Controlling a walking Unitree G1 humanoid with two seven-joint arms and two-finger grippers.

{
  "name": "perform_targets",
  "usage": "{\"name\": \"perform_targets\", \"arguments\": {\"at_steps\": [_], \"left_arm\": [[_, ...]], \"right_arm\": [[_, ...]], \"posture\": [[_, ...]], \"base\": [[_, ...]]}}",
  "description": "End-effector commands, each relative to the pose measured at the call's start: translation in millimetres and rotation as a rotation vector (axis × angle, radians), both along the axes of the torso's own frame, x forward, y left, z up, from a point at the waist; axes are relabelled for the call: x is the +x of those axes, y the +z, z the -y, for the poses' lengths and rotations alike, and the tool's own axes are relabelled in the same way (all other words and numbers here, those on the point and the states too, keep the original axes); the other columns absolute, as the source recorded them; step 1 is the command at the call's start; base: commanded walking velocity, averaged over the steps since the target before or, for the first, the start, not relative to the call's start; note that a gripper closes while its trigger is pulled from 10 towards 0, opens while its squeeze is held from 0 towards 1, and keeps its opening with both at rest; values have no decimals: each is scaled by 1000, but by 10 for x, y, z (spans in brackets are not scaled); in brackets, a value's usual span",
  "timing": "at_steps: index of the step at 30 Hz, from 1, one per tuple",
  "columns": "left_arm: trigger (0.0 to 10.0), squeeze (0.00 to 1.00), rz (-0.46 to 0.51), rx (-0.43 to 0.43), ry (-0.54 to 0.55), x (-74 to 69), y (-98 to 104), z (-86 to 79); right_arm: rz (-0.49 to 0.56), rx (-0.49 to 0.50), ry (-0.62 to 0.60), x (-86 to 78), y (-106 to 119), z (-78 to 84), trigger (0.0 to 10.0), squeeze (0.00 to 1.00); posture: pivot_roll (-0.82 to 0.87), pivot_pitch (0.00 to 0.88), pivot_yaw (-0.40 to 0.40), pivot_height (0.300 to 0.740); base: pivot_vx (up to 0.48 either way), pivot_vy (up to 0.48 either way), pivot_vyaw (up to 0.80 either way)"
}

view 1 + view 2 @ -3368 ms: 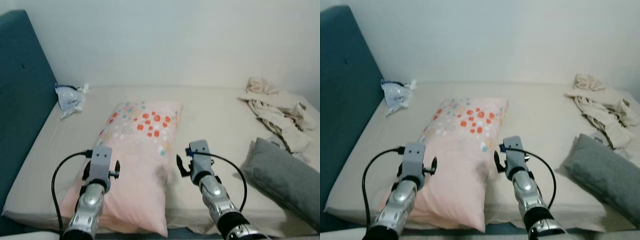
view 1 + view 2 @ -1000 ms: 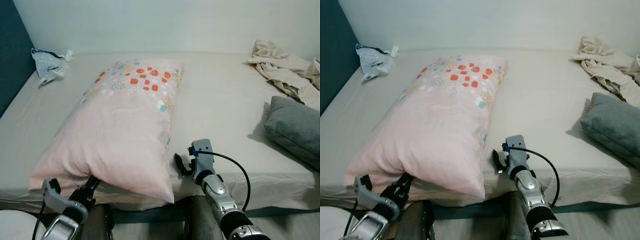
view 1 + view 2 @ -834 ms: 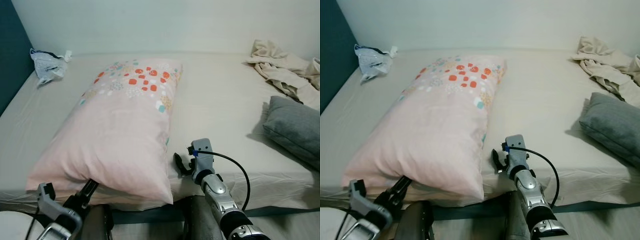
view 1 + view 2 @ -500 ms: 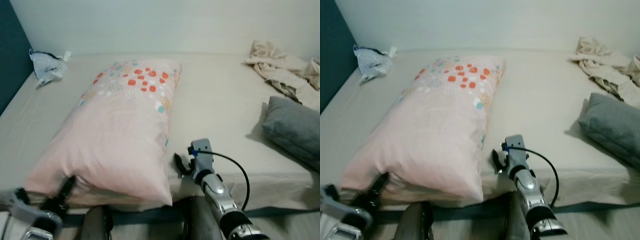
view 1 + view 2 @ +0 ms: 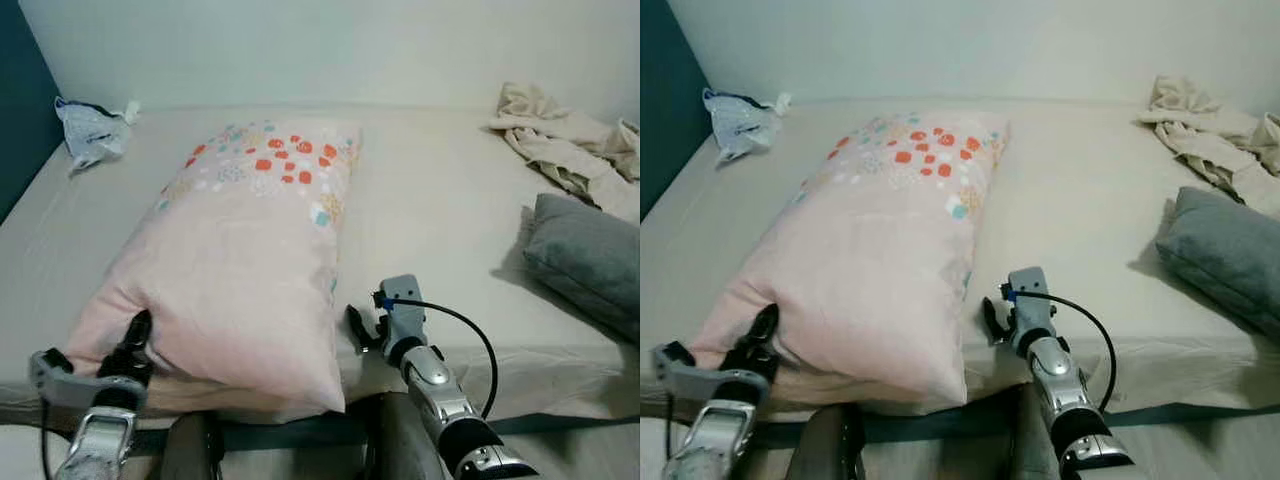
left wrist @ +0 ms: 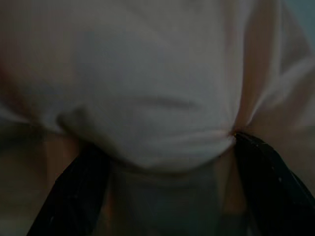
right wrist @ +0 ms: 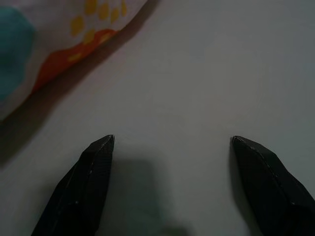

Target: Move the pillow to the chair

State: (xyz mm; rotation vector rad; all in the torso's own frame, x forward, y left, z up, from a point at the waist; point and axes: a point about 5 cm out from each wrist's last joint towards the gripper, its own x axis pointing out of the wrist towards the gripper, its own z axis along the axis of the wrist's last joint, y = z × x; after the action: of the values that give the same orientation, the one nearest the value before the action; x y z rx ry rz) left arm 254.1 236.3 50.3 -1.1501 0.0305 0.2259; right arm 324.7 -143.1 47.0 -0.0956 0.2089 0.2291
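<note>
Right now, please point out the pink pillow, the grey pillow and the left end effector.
pink pillow [image 5: 245, 250], left eye view, middle of its top face.
grey pillow [image 5: 585, 250], left eye view, middle of its visible side.
left end effector [image 6: 162, 162], left wrist view, pillow fabric bulging between its two fingers.

Beige bed [image 5: 450, 220] against pale wall [image 5: 330, 45], teal headboard [image 5: 15, 120] leftward

arms: silver, jointed | wrists: grey blocks, black cables looping; right has blue tab | fingers: long, black
</note>
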Motion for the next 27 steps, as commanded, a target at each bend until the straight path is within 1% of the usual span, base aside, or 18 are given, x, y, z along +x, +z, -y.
{"name": "perform_targets", "arguments": {"at_steps": [1, 5, 6, 7, 9, 10, 11, 12, 13, 14, 15, 16, 18, 19, 21, 23, 24, 27], "left_arm": [[10000, 0, -21, -16, -34, 27, -56, 113], [10000, 0, -38, 4, -23, 45, -70, 86], [5686, 0, -39, 10, -17, 43, -70, 64], [0, 0, -40, 13, -14, 41, -70, 50], [0, 0, -45, 28, -18, 38, -72, 40], [0, 0, -41, 71, -62, 37, -51, 55], [0, 0, -43, 133, -157, 42, -31, 130], [0, 0, -43, 133, -157, 42, -31, 130], [0, 0, -44, 154, -195, 43, -26, 164], [0, 0, -41, 205, -273, 45, -15, 236], [0, 0, -10, 245, -415, 42, 22, 402], [0, 0, 11, 264, -512, 28, 43, 522], [0, 0, 85, 259, -728, -12, 135, 800], [0, 0, 85, 259, -728, -12, 135, 800], [0, 0, 154, 234, -860, -2, 250, 1031], [0, 0, 202, 220, -921, 40, 350, 1198], [0, 0, 202, 220, -921, 40, 350, 1198], [0, 0, 271, 188, -965, 186, 513, 1516]], "right_arm": [[-46, -1, -1, -58, -97, 3, 10000, 0], [-49, -2, -4, -69, -108, 7, 10000, 0], [-49, -1, -5, -71, -110, 8, 10000, 0], [-49, -1, -5, -72, -111, 9, 10000, 0], [-48, -1, -6, -72, -110, 9, 10000, 0], [-46, -1, -6, -67, -105, 9, 10000, 0], [-44, -1, -7, -62, -99, 8, 10000, 0], [-44, -1, -7, -62, -99, 8, 10000, 0], [-44, -1, -7, -61, -97, 8, 10000, 0], [-43, -1, -8, -59, -94, 7, 10000, 0], [-43, -3, -9, -55, -93, 10, 10000, 0], [-43, -4, -10, -53, -91, 13, 10000, 0], [-41, -16, -12, -45, -86, 20, 10000, 0], [-41, -16, -12, -45, -86, 20, 10000, 0], [-41, -31, -22, -37, -81, 42, 10000, 0], [-41, -40, -37, -28, -75, 72, 10000, 0], [-41, -40, -37, -28, -75, 72, 10000, 0], [-33, -47, -72, -15, -59, 136, 10000, 0]], "posture": [[29, 127, -44, 513], [29, 129, -41, 513], [30, 129, -40, 513], [30, 129, -40, 513], [29, 129, -39, 513], [30, 128, -39, 513], [30, 128, -39, 513], [30, 128, -39, 513], [30, 128, -39, 513], [30, 128, -39, 513], [32, 124, -43, 513], [32, 124, -43, 513], [31, 119, -46, 513], [31, 119, -46, 513], [30, 116, -48, 513], [29, 115, -48, 513], [29, 115, -48, 513], [26, 112, -48, 513]], "base": [[0, 0, 0], [0, 0, 0], [0, 0, 0], [0, 0, 0], [0, 0, 0], [0, 0, 0], [0, 0, 0], [0, 0, 0], [0, 0, 0], [0, 0, 0], [0, 0, 0], [0, 0, 0], [0, 0, 0], [0, 0, 0], [0, 0, 0], [0, 0, 0], [0, 0, 0], [0, 0, 0]]}}
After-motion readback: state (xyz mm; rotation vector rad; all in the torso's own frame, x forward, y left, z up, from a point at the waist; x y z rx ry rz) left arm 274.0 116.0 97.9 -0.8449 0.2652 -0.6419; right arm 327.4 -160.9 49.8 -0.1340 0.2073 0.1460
